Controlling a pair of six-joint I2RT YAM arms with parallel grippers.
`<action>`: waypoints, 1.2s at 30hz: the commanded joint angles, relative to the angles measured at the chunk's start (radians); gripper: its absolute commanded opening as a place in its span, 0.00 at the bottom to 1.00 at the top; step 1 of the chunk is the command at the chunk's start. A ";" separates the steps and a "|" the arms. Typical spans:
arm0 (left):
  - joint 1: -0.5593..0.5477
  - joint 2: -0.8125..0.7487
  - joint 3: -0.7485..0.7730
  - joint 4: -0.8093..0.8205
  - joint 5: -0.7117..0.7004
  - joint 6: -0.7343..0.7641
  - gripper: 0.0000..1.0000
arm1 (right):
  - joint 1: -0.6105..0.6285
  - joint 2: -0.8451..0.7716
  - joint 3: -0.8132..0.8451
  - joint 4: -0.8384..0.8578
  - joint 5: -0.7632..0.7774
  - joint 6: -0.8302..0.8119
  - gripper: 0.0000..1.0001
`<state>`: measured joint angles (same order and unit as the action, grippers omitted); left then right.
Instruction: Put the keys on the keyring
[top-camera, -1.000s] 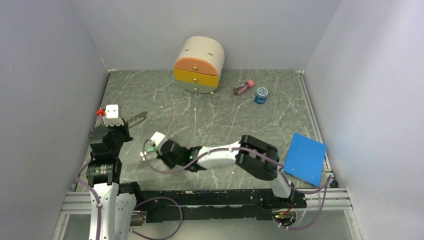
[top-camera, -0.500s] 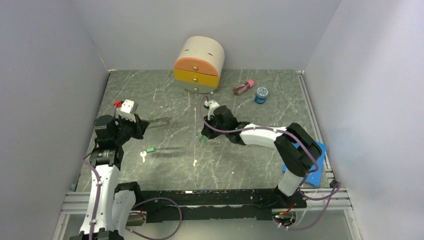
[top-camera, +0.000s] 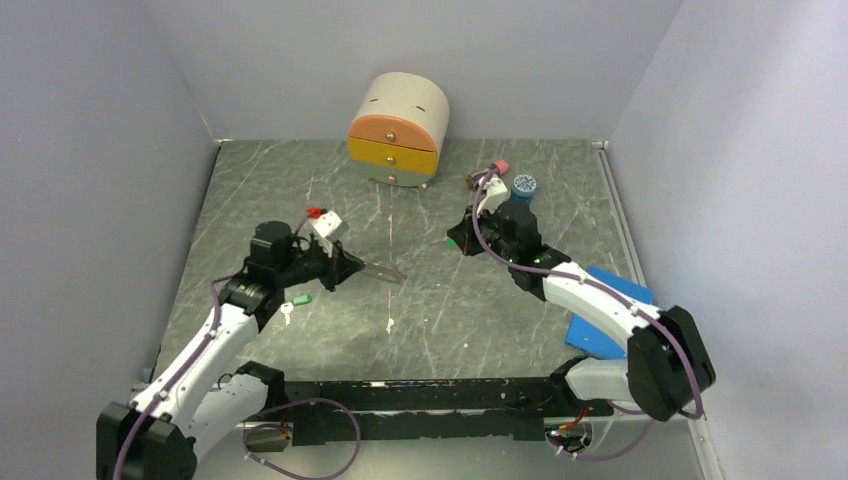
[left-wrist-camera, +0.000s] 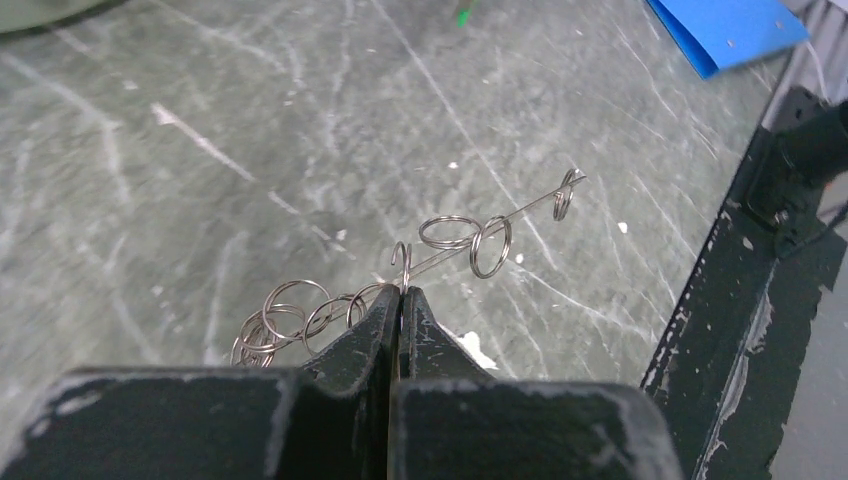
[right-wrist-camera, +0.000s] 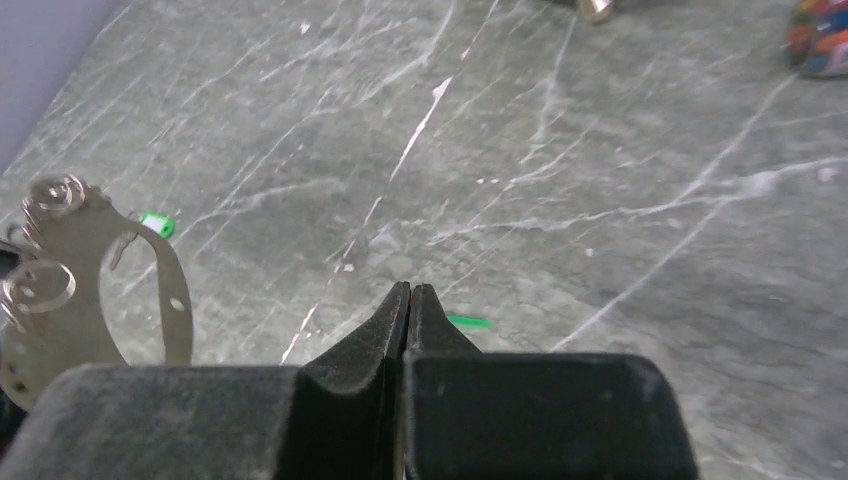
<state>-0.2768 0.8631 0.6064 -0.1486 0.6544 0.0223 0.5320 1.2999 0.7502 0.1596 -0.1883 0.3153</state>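
Grey marble tabletop: left gripper (top-camera: 345, 266) is pinched tight on the keyring (left-wrist-camera: 440, 255), its wire pointing right. Right gripper (top-camera: 462, 243) is closed on a green key (right-wrist-camera: 468, 321); another key (top-camera: 294, 303) lies near-left, nearer the left arm.

Grey marbled table (top-camera: 430, 290); green-headed key (top-camera: 292, 304); orange-yellow drawers (top-camera: 396, 132); blue sheet (top-camera: 604, 310).

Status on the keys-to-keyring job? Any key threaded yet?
None threaded yet. In hand: the left gripper is shut on the keyring, held above the table; the right gripper is shut with a green sliver showing at its tips, possibly a key. Left: one green key lies on the table, and the threading itself.
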 joint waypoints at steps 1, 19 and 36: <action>-0.133 0.072 0.015 0.134 -0.053 0.057 0.03 | 0.002 -0.086 -0.058 0.069 0.131 -0.098 0.00; -0.412 0.066 -0.054 0.245 -0.044 0.365 0.03 | -0.004 -0.068 -0.090 0.196 -0.668 -0.202 0.00; -0.499 0.005 -0.053 0.151 -0.267 0.574 0.03 | 0.050 -0.011 0.036 0.121 -0.637 -0.061 0.00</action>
<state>-0.7376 0.8803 0.5442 0.0109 0.4679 0.4778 0.5549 1.2896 0.7109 0.2886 -0.8410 0.2279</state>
